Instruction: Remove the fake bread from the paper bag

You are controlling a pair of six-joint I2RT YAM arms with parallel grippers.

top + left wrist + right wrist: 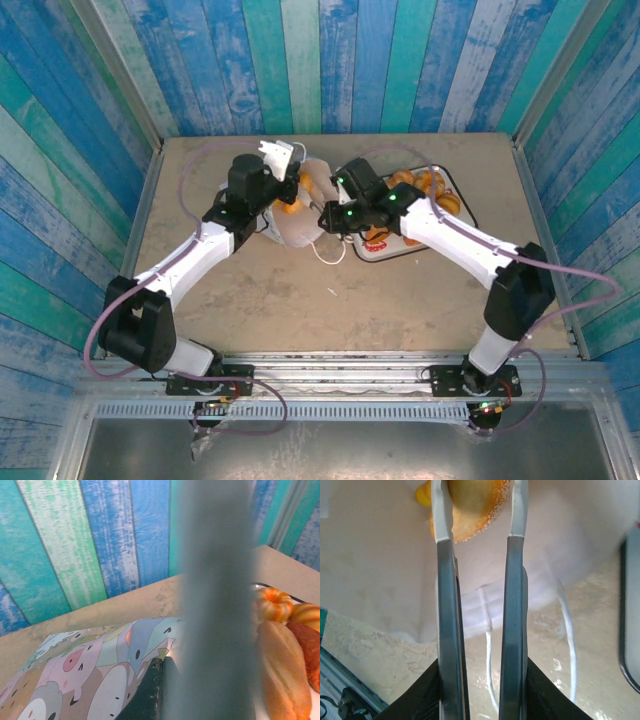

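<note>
The white paper bag point(300, 232) lies at the table's middle with its mouth held up. My left gripper point(284, 178) is shut on the bag's rim, and its printed paper point(100, 660) runs into the closed left gripper point(167, 661). My right gripper point(327, 222) reaches into the bag. Its fingertips point(442, 515) close on either side of an orange, sugary piece of fake bread point(475, 505), against the bag's white inner wall point(375, 565). Other bread pieces point(422, 185) lie on the tray point(388, 252), and more lie inside the bag.
The strawberry-printed tray stands right of the bag, close under my right forearm point(450, 235). The bag's white cord handles point(487, 630) trail on the tabletop toward the near side. Blue and green plank walls point(330, 60) close in the table on three sides.
</note>
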